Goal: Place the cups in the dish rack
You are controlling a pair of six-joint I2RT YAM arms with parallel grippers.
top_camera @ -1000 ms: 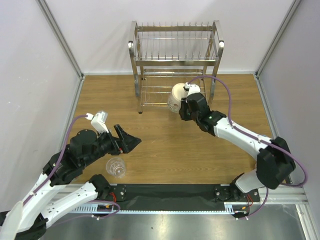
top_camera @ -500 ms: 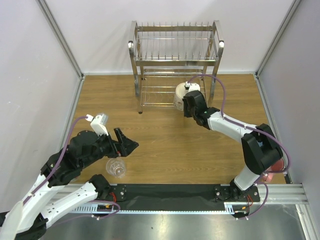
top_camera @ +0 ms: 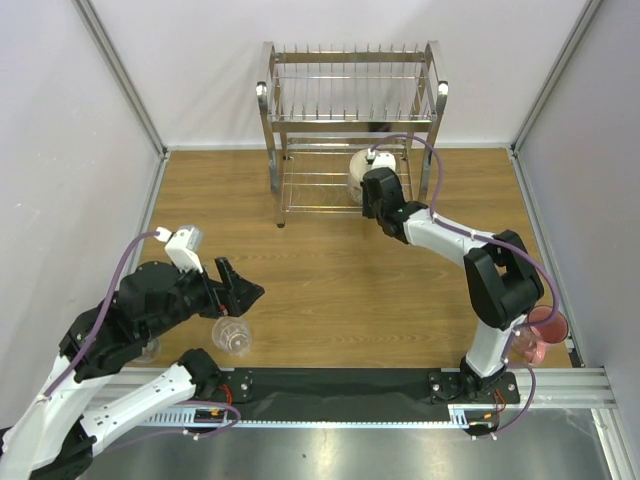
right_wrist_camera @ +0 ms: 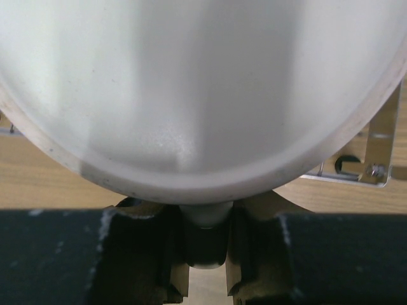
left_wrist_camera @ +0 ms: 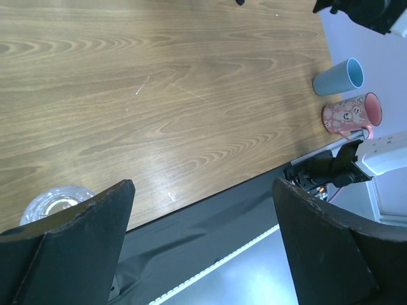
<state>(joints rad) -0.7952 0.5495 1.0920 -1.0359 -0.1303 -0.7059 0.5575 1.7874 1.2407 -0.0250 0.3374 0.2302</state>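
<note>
The dish rack, a shiny two-tier wire frame, stands at the far middle of the table. My right gripper is shut on the handle of a cream mug and holds it at the front of the rack's lower tier. In the right wrist view the cream mug fills the frame, its handle pinched between the jaws of the right gripper. My left gripper is open and hovers high above the table near a clear glass tumbler. The left wrist view shows the tumbler, a light blue cup and a pink mug; the left gripper holds nothing.
The pink mug stands at the near right corner by the right arm's base. Grey walls close in the wooden table on three sides. A black strip runs along the near edge. A rack wire lies close to the right of the held mug.
My right arm has carried the cream mug away from me to the rack's lower tier. My left arm has drawn back a little to the left, still open.
</note>
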